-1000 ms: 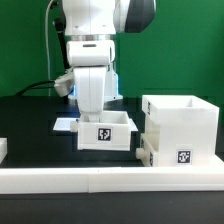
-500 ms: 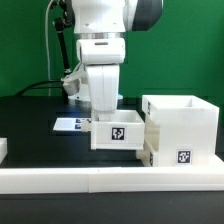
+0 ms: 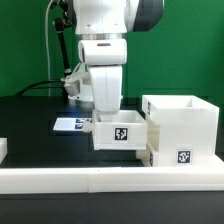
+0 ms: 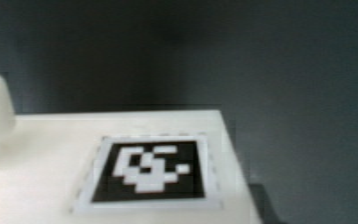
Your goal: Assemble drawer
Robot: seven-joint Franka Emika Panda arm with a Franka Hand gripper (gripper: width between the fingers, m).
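Note:
In the exterior view my gripper point(image 3: 105, 112) reaches down into a small white open-top tray point(image 3: 120, 134) with a square tag on its front and holds it above the table. Its fingertips are hidden behind the tray's wall. The tray hangs right beside the upper opening of the large white shell point(image 3: 186, 120), touching or nearly touching its left wall. A second small tray point(image 3: 181, 156) with a tag sits in the shell's lower part. The wrist view shows the held tray's tagged white face point(image 4: 149, 170) close up and blurred.
The marker board point(image 3: 68, 125) lies flat on the black table behind the held tray. A low white border rail point(image 3: 100, 181) runs along the front edge. A small white piece point(image 3: 3, 150) shows at the exterior view's left edge. A green wall stands behind.
The gripper has carried the small tray level toward the exterior view's right, up to the shell. Over the last half second it has barely moved.

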